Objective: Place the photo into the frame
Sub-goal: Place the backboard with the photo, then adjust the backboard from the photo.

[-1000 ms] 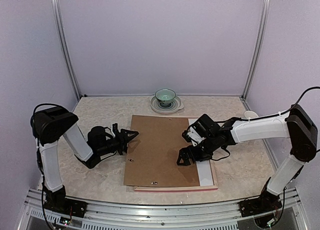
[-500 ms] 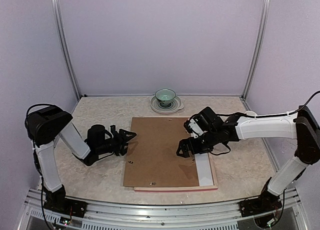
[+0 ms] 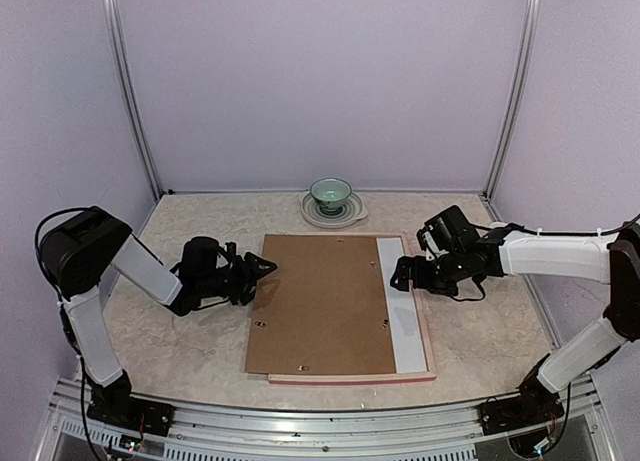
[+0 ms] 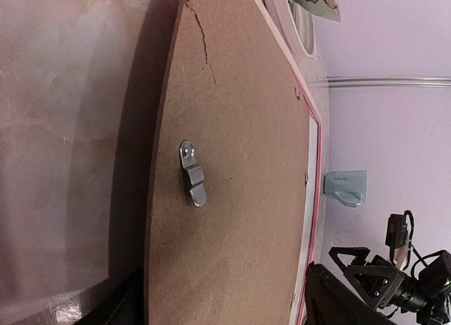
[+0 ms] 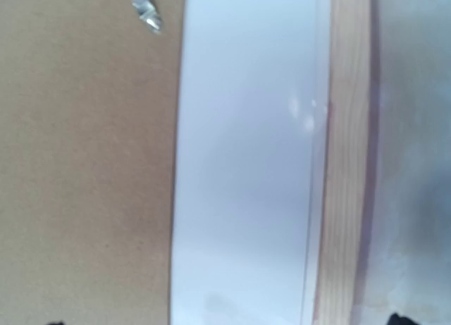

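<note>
a big brown board, seen from low down at its side

the board [image 4: 239, 127] fills the middle, on a tan table [image 4: 56, 92]. a small silver clip [image 4: 192, 173] sits on the board, and a thin dark line [image 4: 203, 43] runs near one end. along the far side lie a white strip [image 4: 312, 170] and the thin pink edge of the frame [image 4: 321, 149]. the left gripper [image 4: 222, 304] has its dark fingers [image 4: 123, 304] wide apart, holding nothing. a plate [image 4: 299, 18] sits past the frame. the black right arm [image 4: 405, 286] shows in the corner.

backing board [image 3: 320, 301] looking matt, fibrous brown hardboard, frame [image 5: 345, 163] showing pale bare wood grain, white sheet [image 5: 246, 163] gleaming smooth and slightly glossy, metal clip [image 4: 192, 173] shining silver, table [image 3: 190, 351] showing polished marble-like sheen
</note>
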`<action>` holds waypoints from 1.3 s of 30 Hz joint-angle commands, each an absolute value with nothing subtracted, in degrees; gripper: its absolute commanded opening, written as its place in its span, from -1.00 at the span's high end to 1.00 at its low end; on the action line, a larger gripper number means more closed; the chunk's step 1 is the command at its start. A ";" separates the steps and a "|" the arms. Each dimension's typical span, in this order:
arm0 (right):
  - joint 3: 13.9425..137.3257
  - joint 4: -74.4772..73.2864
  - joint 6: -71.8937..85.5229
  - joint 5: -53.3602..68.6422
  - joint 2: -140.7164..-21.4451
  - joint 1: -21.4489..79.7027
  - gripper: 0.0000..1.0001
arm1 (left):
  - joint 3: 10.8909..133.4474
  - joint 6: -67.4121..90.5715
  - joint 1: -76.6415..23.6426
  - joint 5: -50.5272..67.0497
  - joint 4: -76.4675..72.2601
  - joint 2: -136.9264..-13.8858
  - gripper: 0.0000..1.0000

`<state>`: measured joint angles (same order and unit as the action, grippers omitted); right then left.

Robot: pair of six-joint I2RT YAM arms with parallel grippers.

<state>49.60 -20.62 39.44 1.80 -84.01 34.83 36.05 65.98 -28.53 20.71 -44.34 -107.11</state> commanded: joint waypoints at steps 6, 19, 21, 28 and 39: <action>47.24 -16.95 43.61 1.21 -85.93 32.44 -0.98 | 40.79 61.22 -30.23 20.75 -36.25 -106.77 -0.44; 46.07 -11.90 43.42 7.50 -90.15 31.90 -0.98 | 48.58 55.09 -33.18 18.54 -25.68 -107.25 -0.43; 45.89 -11.17 43.42 8.37 -90.34 31.90 -0.98 | 49.48 54.30 -33.62 17.97 -23.94 -107.15 -0.44; 45.23 -9.00 43.72 10.49 -90.89 31.90 -0.98 | 50.69 53.95 -35.03 17.09 -21.53 -106.66 -0.44; 44.31 -6.35 44.00 13.28 -90.74 31.90 -0.98 | 52.06 53.67 -36.53 16.47 -19.11 -105.61 -0.45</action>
